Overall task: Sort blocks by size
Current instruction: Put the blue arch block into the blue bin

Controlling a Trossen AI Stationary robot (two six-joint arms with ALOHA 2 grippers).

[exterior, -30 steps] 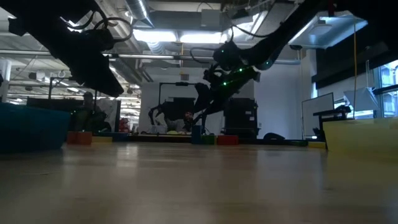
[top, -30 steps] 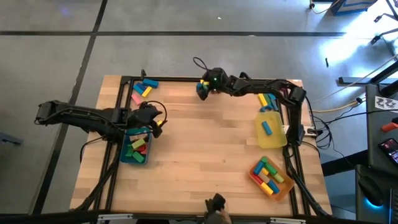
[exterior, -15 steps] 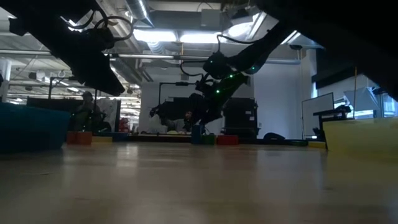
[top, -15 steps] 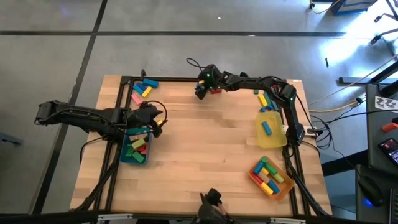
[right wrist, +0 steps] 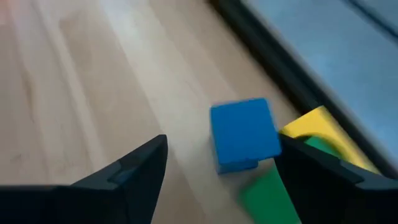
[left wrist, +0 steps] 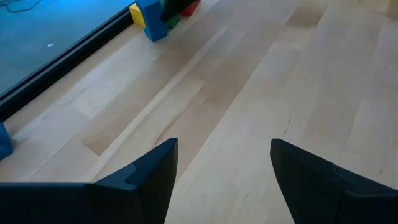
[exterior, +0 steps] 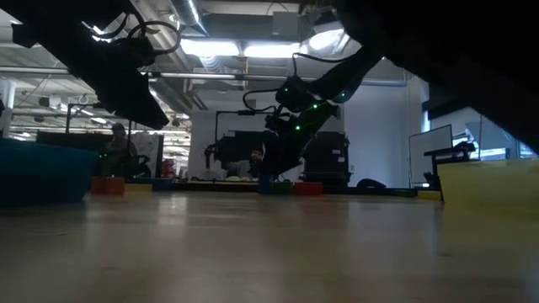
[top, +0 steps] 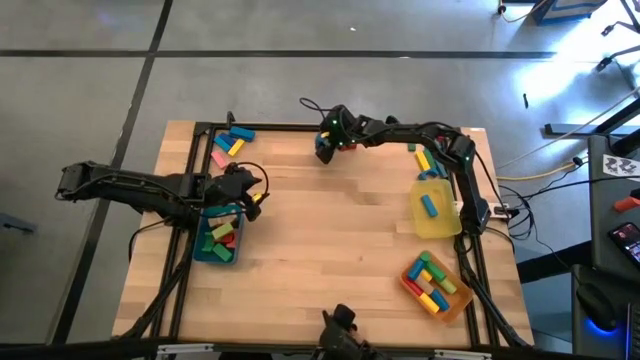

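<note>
On the near right of the wooden counter (top: 330, 230) sits an orange tray (top: 437, 285) crowded with long bars, and beyond it a yellow tray (top: 436, 212) with only one blue piece, which suggests each tray collects one size of block. At the left edge a teal tray (top: 218, 238) holds a mixed handful. The left gripper (top: 248, 196) hangs over the teal tray's far end, its arm folded low along the counter's left side, fingers (left wrist: 149, 177) spread wide and holding nothing, probably waiting. Farther back, loose blocks (top: 230, 144) lie unsorted in the far left corner. The right arm stretches far across the back rail, its right gripper (top: 322, 146) tilted down at a small cluster there. Its fingers (right wrist: 140, 168) stand apart around a blue cube (right wrist: 244, 134), not yet closed; yellow and green blocks (right wrist: 308, 146) lie just beside it.
</note>
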